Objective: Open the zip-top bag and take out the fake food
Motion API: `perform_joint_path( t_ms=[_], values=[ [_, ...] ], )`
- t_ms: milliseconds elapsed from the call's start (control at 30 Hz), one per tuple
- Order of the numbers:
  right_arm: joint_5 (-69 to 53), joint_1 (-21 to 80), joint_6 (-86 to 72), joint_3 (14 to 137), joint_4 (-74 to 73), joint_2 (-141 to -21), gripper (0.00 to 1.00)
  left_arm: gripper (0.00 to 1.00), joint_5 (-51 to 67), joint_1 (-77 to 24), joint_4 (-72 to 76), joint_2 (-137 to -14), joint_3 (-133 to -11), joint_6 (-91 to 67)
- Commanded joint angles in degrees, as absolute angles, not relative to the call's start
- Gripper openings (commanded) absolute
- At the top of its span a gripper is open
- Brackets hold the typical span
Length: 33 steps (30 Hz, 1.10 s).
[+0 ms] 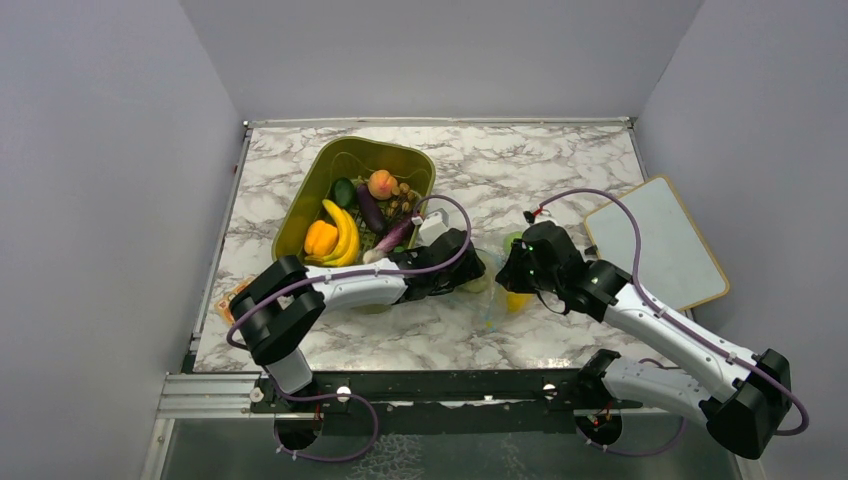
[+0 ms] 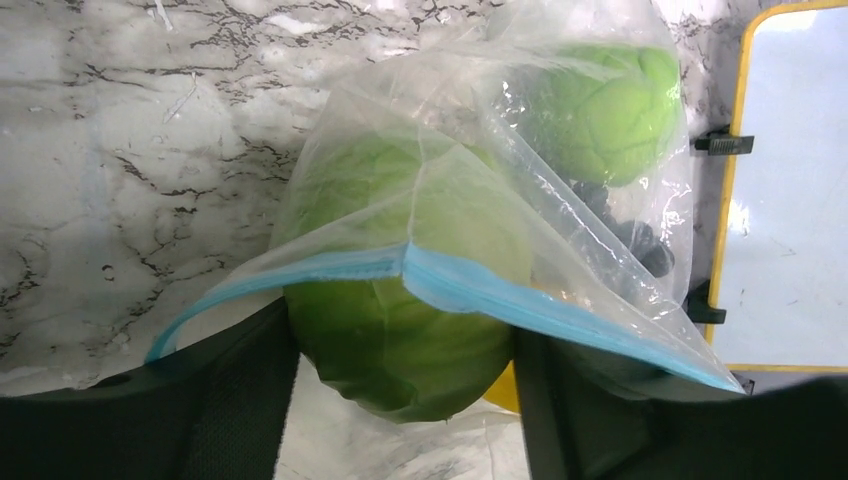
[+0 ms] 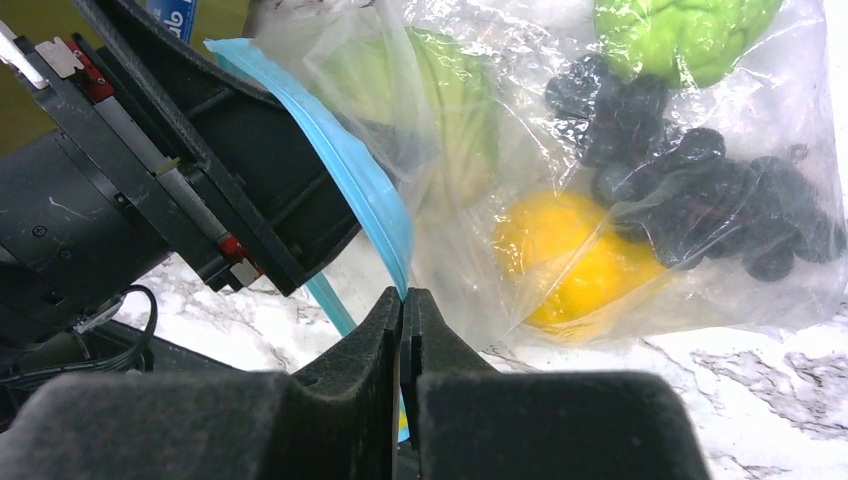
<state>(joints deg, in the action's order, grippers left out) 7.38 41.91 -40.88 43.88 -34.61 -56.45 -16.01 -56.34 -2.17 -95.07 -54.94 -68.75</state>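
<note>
Zip-top bag of clear crinkly plastic lies near the middle of the white-and-grey marble table, between my two claws; its light blue zipper strip stands parted. My right claw, at three o'clock of the bag, is pinched together on that strip; my left claw, at nine o'clock, has its fingers wide apart either side of a light green round toy at the mouth; whether they press it I cannot tell. Deeper inside lie a second green lump, a yellow fruit and a dark purple bumpy cluster; an olive-green plastic bin sits at eleven o'clock.
</note>
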Motion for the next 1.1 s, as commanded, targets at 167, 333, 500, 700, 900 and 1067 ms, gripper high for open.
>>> perform_joint_path(
  t_ms=[167, 333, 500, 700, 900, 1067],
  values=[
    [7.5, 42.1, -41.5, 43.2, -34.0, -55.6, 0.03, 0.44, -18.9, -56.0, -1.9, -91.9, -53.7, -67.6],
    [7.2, 42.1, -41.5, 43.2, -33.7, -56.0, 0.03, 0.34, -17.1, -56.1, -1.7, -90.0, -53.3, -65.6],
    [7.4, 42.1, -41.4, 43.4, -33.7, -56.3, 0.03, 0.27, -15.3, -56.3, -1.6, -88.4, -54.0, -61.5],
    [7.8, 42.1, -41.4, 43.2, -33.7, -56.2, 0.03, 0.22, -14.2, -56.9, -3.8, -86.7, -53.9, -59.1],
    [8.4, 42.1, -41.3, 43.3, -33.9, -56.2, 0.03, 0.21, -8.9, -57.0, -7.0, -86.2, -56.0, -54.4],
    [10.0, 42.1, -41.4, 43.3, -33.5, -56.1, 0.03, 0.12, -3.9, -57.4, -11.3, -84.7, -57.5, -49.6]
  ],
)
